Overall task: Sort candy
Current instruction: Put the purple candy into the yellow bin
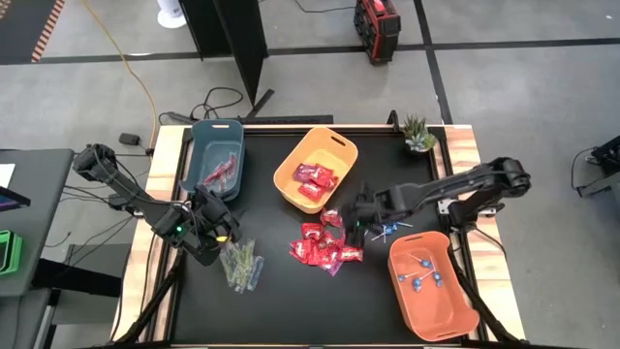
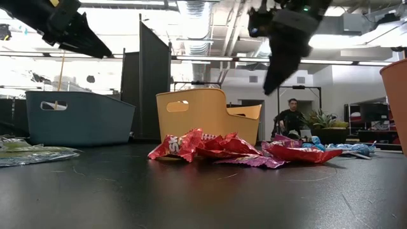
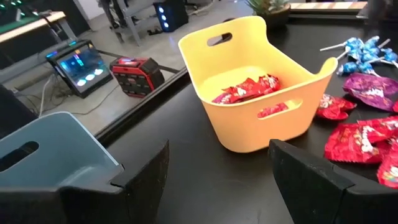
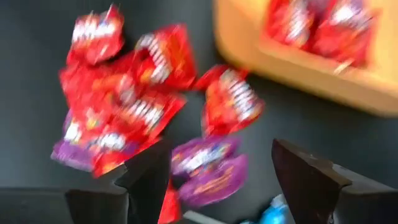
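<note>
On the black counter (image 1: 194, 320) the candy lay in three kinds. A loose heap of red packets (image 1: 323, 246) sat near the middle, just in front of the yellow bin (image 1: 341, 145), and more red packets (image 1: 314, 179) lay inside that bin. A few purple packets (image 4: 208, 168) were mixed in at the edge of the heap. The green stick packets (image 1: 240, 264) lay in a small pile near the left front, and a few thin red packets (image 1: 223, 171) rested in the blue bin (image 1: 200, 136) at the back left. Blue lollipops (image 1: 422, 277) lay in the orange bin (image 1: 463, 315) at the right front, and a few loose lollipops (image 1: 385, 231) lay on the counter between that bin and the red heap.

The left hand (image 1: 221, 233) hung high above the counter, near the green stick packets. Its fingers (image 3: 146, 171) stood wide apart and held nothing; past them its wrist view showed the yellow bin and the blue bin.

The right hand (image 1: 355, 221) hovered over the right edge of the red heap, close to the loose lollipops. Its fingers (image 4: 305, 171) were also spread wide and empty, with red and purple packets on the counter below the gap between them.

A small potted plant (image 1: 418, 134) stood at the back right corner. In the low view a person (image 2: 291, 116) showed in the room behind the counter.
</note>
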